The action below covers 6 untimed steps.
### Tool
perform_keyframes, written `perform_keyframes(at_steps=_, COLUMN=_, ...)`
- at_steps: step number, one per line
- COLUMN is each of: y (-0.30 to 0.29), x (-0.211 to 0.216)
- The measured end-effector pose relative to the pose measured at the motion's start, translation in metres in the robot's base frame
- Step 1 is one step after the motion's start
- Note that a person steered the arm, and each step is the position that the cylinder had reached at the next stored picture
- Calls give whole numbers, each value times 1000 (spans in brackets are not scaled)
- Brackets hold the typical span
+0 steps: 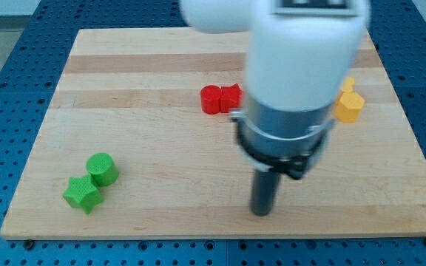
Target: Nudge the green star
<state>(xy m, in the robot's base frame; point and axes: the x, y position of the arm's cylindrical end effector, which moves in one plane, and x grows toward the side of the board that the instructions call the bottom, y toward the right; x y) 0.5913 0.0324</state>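
Note:
The green star (81,193) lies on the wooden board (161,162) near the view's bottom left. A green cylinder (102,169) touches it on its upper right. My tip (262,212) rests on the board near the view's bottom centre, far to the right of the green star and apart from every block.
Two red blocks (220,99) sit together near the board's middle, partly behind the arm. Yellow blocks (347,104) sit at the view's right, partly hidden by the arm's white body (302,59). A blue perforated table (6,89) surrounds the board.

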Motion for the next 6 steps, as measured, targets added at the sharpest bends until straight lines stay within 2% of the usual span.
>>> perform_keyframes(at_steps=4, y=-188, x=21)
perform_keyframes(at_steps=6, y=-246, x=18)
